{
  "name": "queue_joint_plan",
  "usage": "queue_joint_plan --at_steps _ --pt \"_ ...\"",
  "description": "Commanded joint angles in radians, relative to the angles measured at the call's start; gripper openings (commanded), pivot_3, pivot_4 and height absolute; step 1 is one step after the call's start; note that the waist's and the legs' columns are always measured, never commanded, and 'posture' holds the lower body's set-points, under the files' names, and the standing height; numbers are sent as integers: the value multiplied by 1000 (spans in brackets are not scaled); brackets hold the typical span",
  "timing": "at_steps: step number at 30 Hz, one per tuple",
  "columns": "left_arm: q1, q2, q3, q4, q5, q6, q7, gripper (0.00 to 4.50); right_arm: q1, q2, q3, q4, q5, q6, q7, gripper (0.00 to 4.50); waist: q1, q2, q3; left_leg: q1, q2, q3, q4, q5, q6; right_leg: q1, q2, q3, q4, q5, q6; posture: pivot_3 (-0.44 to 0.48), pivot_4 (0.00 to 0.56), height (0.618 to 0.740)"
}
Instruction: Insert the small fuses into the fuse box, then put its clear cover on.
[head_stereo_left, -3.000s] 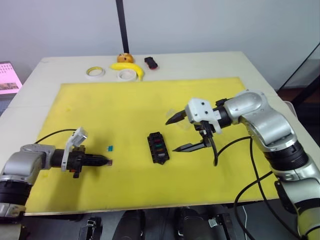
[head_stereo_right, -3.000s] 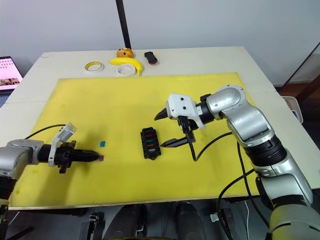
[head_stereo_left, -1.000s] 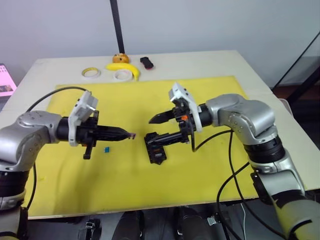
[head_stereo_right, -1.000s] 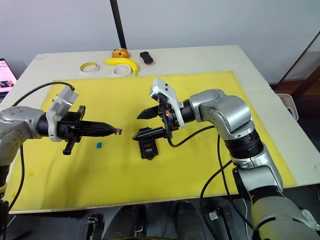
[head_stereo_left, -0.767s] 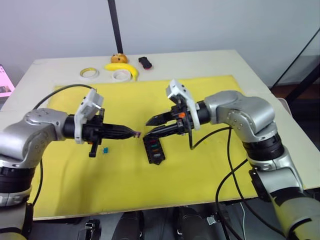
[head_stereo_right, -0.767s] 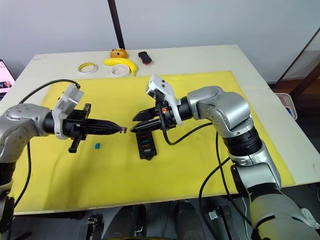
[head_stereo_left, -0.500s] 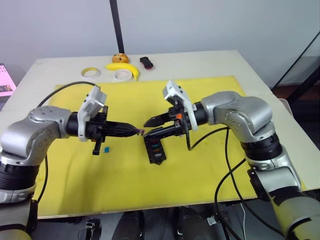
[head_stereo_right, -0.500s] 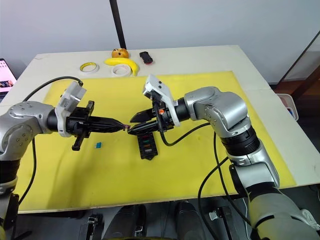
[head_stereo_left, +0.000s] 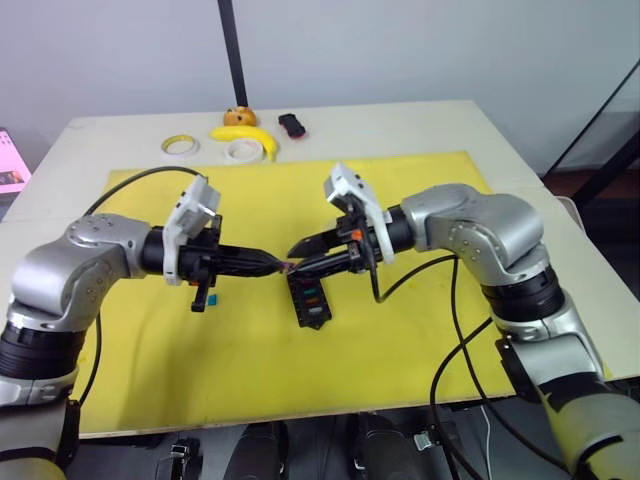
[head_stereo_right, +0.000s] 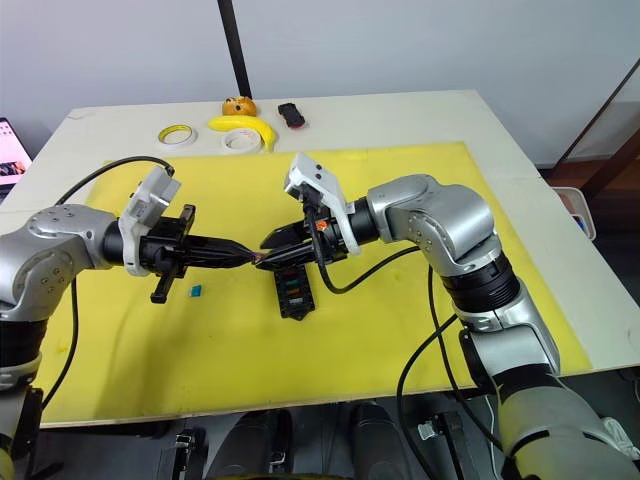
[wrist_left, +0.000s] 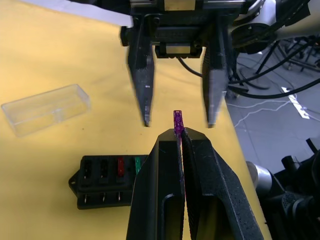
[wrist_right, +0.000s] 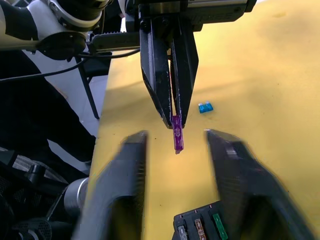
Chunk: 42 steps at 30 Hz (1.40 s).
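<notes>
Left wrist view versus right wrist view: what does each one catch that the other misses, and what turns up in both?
Left wrist view's extra: the cover lying on the mat, and the right claw seen head-on, open. Right wrist view's extra: a blue fuse lying on the mat, and the left claw seen head-on. Both share: the purple fuse pinched in the shut left claw, and the box with some fuses in it.

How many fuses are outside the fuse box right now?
2: a purple fuse pinched in the left tool, and a blue fuse lying on the yellow mat. None looks hidden.
</notes>
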Motion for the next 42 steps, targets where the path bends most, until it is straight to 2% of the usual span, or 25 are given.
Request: queue_joint_plan --at_steps 1,8,11,12,13,16,19,20,24,29,34,42 --pt "-21 0 13 -10 1 -26 6 0 -22 -11 -5 -40 11 -19 11 52 0 0 0 0 0 0 0 0 0 0 0 0 0 0 0 0 150 740" --pt "-18 10 4 -6 16 -35 16 0 -31 -17 5 -38 5 -32 16 52 0 0 0 0 0 0 0 0 0 0 0 0 0 0 0 0 150 740" --pt "-6 49 -22 1 80 -40 42 0 -44 -43 35 -46 -36 -84 36 52 0 0 0 0 0 0 0 0 0 0 0 0 0 0 0 0 150 740" --pt "5 65 -21 0 92 -41 43 678 -51 -60 56 -47 -63 -121 52 0 -1 0 0 0 0 0 0 0 0 0 0 0 0 0 0 0 150 740" --pt "22 84 -19 -6 105 -52 39 1012 -56 -78 77 -45 -91 -159 68 0 -3 0 0 0 -1 0 0 0 0 0 0 0 0 0 0 0 150 740" --pt "100 133 -21 -24 164 -120 30 2657 -75 -109 136 8 -183 -285 108 0 -6 0 0 0 0 0 0 0 0 0 0 0 0 0 0 0 150 740" --pt "160 141 -21 -44 183 -150 42 4189 -92 -116 180 85 -267 -418 158 0 -3 0 0 0 0 0 -1 0 0 -1 0 0 0 0 0 0 150 740" --pt "173 139 -21 -50 184 -154 43 4443 -97 -113 188 107 -285 -446 170 0 0 0 0 0 0 1 -1 0 0 -1 0 0 0 0 0 0 150 740" --pt "213 129 -40 -60 231 -191 71 4443 -127 -73 226 215 -363 -540 201 0 1 0 0 0 0 1 0 0 0 0 -1 0 -1 0 0 0 150 740" --pt "251 103 -31 -115 231 -183 126 4443 -144 -16 260 298 -446 -608 211 0 -1 0 0 0 0 1 0 0 0 -1 0 0 -1 0 0 0 150 740" --pt "281 70 -57 -162 261 -185 188 4443 -112 -20 254 297 -474 -644 243 0 1 0 0 0 1 1 0 0 0 -1 -1 0 0 0 0 0 150 740" --pt "212 0 -139 -111 333 -214 223 4443 -66 -62 207 231 -462 -617 270 0 -1 0 0 0 -1 1 0 0 0 0 -1 0 -1 0 0 0 150 740"
